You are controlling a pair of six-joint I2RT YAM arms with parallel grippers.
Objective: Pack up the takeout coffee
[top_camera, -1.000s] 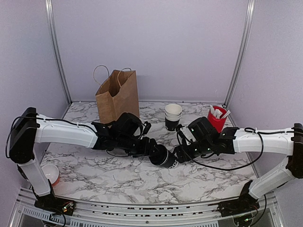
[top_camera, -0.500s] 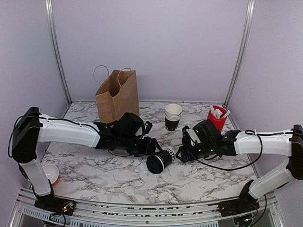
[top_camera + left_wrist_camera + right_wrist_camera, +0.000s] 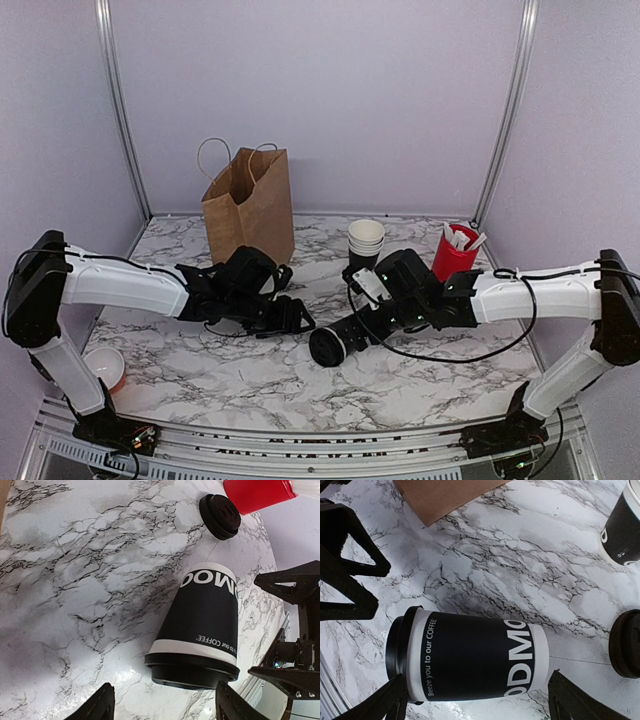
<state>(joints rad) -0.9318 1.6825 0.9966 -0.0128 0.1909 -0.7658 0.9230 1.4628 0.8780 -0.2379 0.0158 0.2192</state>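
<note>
Two things stay hard to read. The inside of the tall brown paper bag with twine handles (image 3: 250,205), upright at the back left of the top view, cannot be seen. The small white bowl (image 3: 103,362) at the lower left is partly hidden behind the left arm, and what it holds is unclear. The left wrist view cuts off the red paper cup (image 3: 455,255) at its upper edge; from above, white sachets stand in it. The takeout cup's lettering wraps round its side, so only part of it reads.

That black paper takeout cup (image 3: 335,343), white-printed and capped with a black plastic lid, lies on its side on the grey-veined white marble tabletop (image 3: 200,370). It is low in the centre of the top view, with its lid end toward the lower left. A white band runs beside the lid and another at the base.

The left gripper (image 3: 298,318) sits just left of the cup, jaws spread and grasping nothing. The right gripper (image 3: 358,322) hangs over the cup's base end with its jaws released wide. In its wrist view the cup lies between the two fingers; whether either one touches it I cannot tell.

A stack of lidless black cups with white rims (image 3: 365,245) stands behind the right gripper, the top cup white inside. A loose black plastic lid (image 3: 626,642) lies flat on the marble near the takeout cup's base.
</note>
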